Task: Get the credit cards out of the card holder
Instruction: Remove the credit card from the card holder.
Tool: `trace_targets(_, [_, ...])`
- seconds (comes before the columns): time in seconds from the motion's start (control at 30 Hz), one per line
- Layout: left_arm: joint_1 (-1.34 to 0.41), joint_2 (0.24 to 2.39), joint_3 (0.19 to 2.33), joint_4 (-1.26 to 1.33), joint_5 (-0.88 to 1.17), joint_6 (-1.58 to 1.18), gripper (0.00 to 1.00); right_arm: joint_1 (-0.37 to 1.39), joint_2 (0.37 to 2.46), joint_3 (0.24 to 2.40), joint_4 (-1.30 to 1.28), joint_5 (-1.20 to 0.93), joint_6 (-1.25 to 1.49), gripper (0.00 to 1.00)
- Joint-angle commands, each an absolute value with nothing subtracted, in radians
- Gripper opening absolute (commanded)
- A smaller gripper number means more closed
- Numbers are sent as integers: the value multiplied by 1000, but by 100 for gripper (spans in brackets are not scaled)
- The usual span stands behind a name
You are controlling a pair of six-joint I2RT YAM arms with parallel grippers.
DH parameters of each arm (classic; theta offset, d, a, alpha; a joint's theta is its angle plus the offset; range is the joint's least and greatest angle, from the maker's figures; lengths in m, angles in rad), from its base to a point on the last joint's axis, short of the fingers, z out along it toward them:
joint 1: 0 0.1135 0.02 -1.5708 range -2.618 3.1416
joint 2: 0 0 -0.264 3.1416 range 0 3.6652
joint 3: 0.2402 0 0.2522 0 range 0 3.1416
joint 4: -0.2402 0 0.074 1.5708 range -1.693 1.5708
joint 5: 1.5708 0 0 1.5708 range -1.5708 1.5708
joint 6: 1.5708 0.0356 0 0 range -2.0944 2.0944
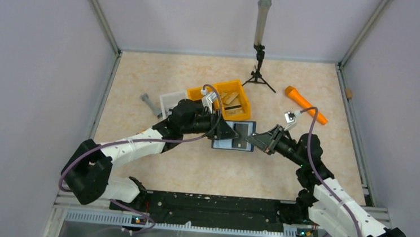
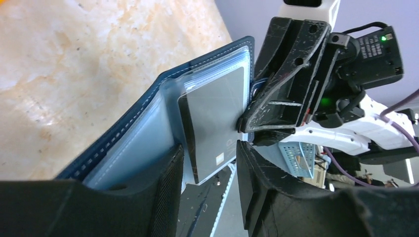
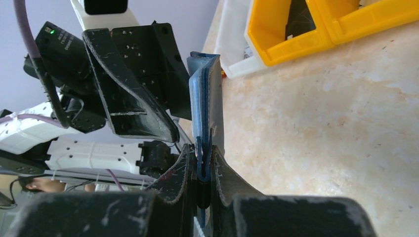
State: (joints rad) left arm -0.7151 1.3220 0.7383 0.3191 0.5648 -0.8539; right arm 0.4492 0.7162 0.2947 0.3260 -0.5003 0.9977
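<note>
1. Right gripper (image 3: 203, 158): jaws together, clamped on one edge of the card holder (image 3: 205, 94). The holder stands edge-on between the two black fingers in the right wrist view.
2. Left gripper (image 2: 207, 148): jaws part-way apart, bracketing the lower end of a silvery-grey credit card (image 2: 212, 118). Both fingers sit very close to the card's sides; they do not pinch it yet.
3. Credit card: partly out of a clear pocket, with a dark strip along one long edge.
4. Card holder: navy cover with white stitching and pale grey-blue inner pockets. It is open between the two grippers over the middle of the table (image 2: 74, 74), just on the near side of the yellow bin (image 3: 281, 44). It is held clear of the table.
5. Yellow bin: two compartments with small items inside, too small to identify.
6. White bin (image 3: 232, 44): touching the yellow bin's left side.
7. Grey part (image 1: 151, 103): on the table left of the white bin.
8. Orange tool (image 1: 306, 104): lying at far right, well apart from the grippers.
9. Small black tripod (image 1: 258, 71): at the far edge, holding an upright grey tube (image 1: 262, 21).
</note>
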Motion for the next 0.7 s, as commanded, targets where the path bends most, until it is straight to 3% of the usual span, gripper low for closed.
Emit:
trace_targets(0.0, [-714, 1338, 738, 485, 627, -915, 46, 453, 726, 284, 481, -547, 1064, 0])
trace_targets(0.17, [-696, 1346, 705, 622, 686, -993, 43, 453, 739, 267, 528, -558, 1099, 0])
trace_targets(0.3, [-673, 1340, 641, 809, 718, -1085, 33, 453, 745, 260, 529, -552, 1106, 0])
trace_targets(0.67, [-670, 1333, 621, 982, 809, -1188, 8, 453, 786, 273, 541, -566, 1110, 0])
